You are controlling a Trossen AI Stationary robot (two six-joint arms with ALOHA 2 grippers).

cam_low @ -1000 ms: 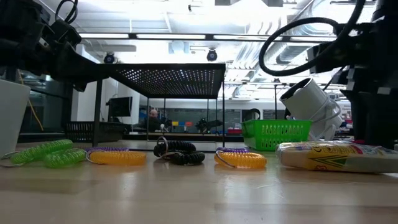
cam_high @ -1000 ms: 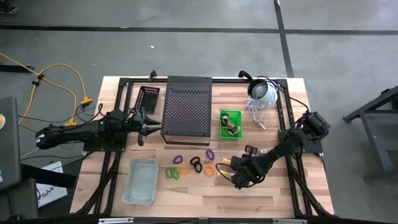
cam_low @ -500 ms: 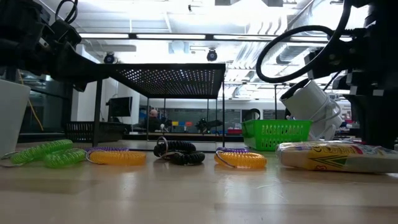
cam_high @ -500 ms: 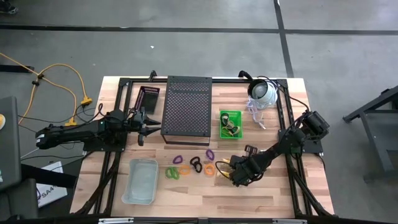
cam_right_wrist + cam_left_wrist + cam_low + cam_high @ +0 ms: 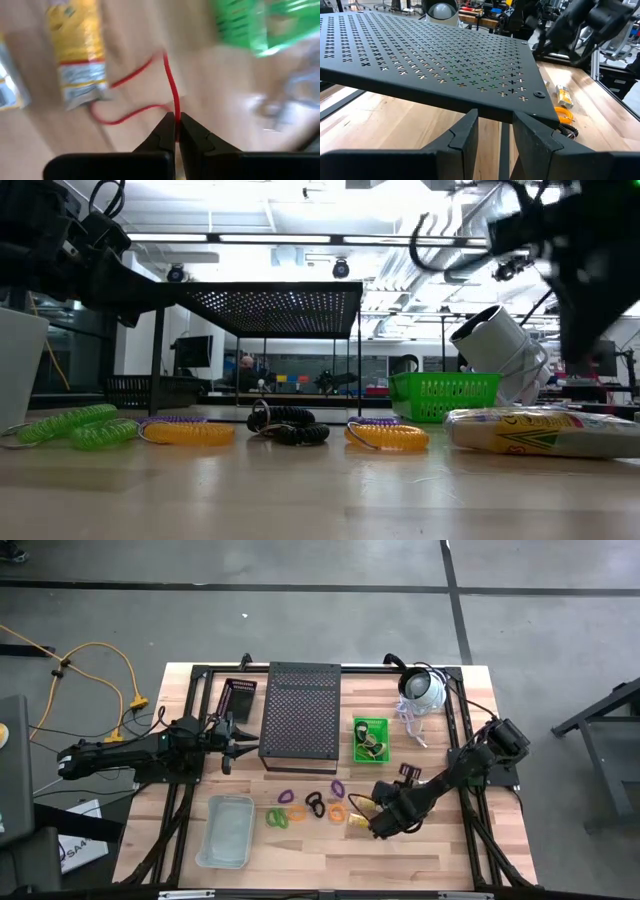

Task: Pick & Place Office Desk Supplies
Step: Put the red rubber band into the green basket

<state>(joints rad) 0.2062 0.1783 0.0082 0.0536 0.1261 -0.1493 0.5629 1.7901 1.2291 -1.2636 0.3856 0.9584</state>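
My right gripper (image 5: 175, 125) is shut on a thin red rubber band (image 5: 131, 75) above the table's near right part, also seen as right gripper (image 5: 368, 816). Yellow-and-white packets (image 5: 77, 55) lie flat on the wood just beneath it. Purple, green, orange and black coil loops (image 5: 308, 806) lie in a row to the left of the packets. A green basket (image 5: 370, 739) stands beyond, holding several items. My left gripper (image 5: 495, 132) waits open at the near left corner of the black perforated stand (image 5: 435, 55). My right gripper pinches one strand of the red rubber band (image 5: 173, 102) between its two fingertips. The fingers (image 5: 161, 131) slant down from above. The band trails from them as a slack loop; whether its far end (image 5: 100, 117) rests on the table, I cannot tell.
A clear plastic tray (image 5: 227, 830) sits near the front left. A white dome-shaped device (image 5: 422, 688) with a cable stands at the far right. A small dark basket (image 5: 238, 697) lies left of the stand (image 5: 300, 710). Black frame rails run along the table's sides.
My right gripper has risen from the table beside the packets and tipped less steeply; in the low view the arm has gone up and shows blurred. The packets and the loops lie where they were.
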